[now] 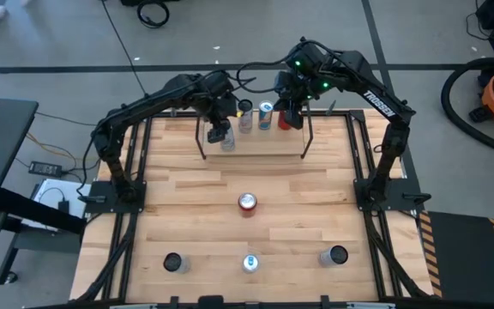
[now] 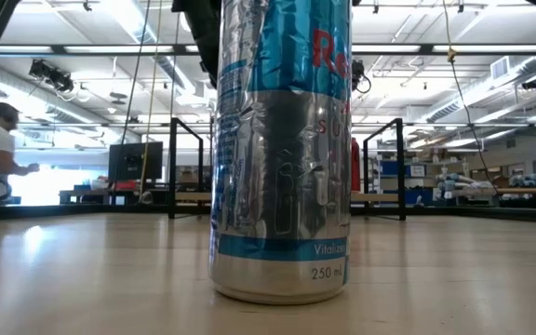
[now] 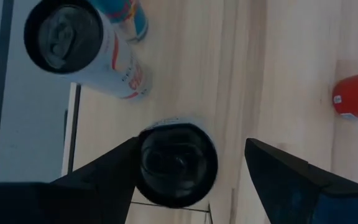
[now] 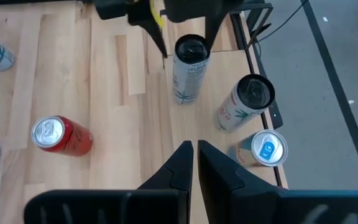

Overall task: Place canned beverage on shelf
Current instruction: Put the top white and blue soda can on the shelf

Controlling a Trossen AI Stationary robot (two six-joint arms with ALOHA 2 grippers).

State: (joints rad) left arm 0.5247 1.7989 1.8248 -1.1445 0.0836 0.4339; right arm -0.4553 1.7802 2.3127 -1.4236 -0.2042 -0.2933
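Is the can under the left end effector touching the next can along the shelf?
Apart. The right wrist view shows bare wood between the can under the left end effector and its neighbour.

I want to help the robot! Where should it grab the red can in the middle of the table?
Grip the red metal can around its round side, about halfway up, coming straight down with the jaws on either side. It stands upright and alone, so probably nothing blocks the way.

Bright overhead light (windows glaring); near can perhaps blurred.
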